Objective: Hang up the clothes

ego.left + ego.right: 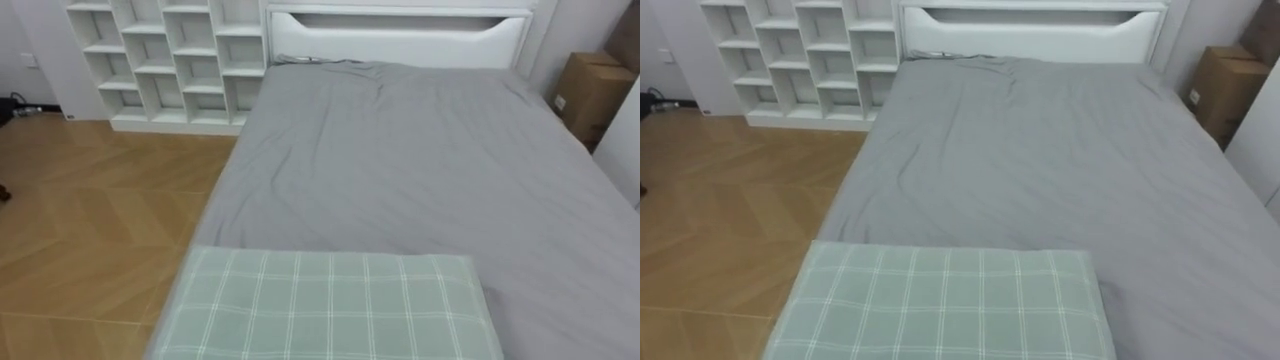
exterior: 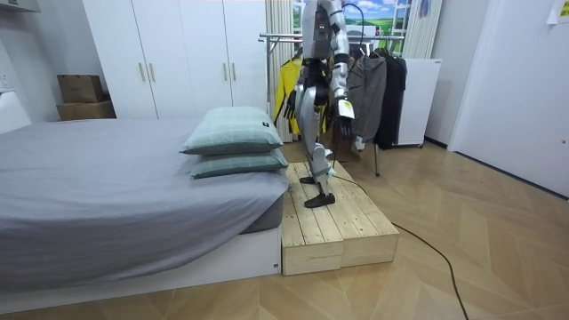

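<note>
I stand on a low wooden platform [image 2: 333, 227] at the end of the bed and face along it. Behind me is a clothes rack [image 2: 277, 37] with hung garments: a yellow one [image 2: 286, 78], a dark grey jacket [image 2: 369, 89] and a black one [image 2: 392, 98]. My right hand [image 2: 289, 105] hangs in front of my hip with relaxed fingers and holds nothing. My left hand [image 2: 345, 114] hangs at my side nearer the camera. In the eye views the grey bed sheet [image 1: 420, 170] lies bare, with a green checked pillow [image 1: 330, 305] just below me.
A second pillow [image 2: 238, 164] lies under the checked one. White shelves [image 1: 170, 60] stand left of the white headboard [image 1: 400, 40], beside wooden floor [image 1: 90, 220]. A cardboard box [image 1: 592, 92] sits at the right. White wardrobes [image 2: 178, 53] line the room's far wall.
</note>
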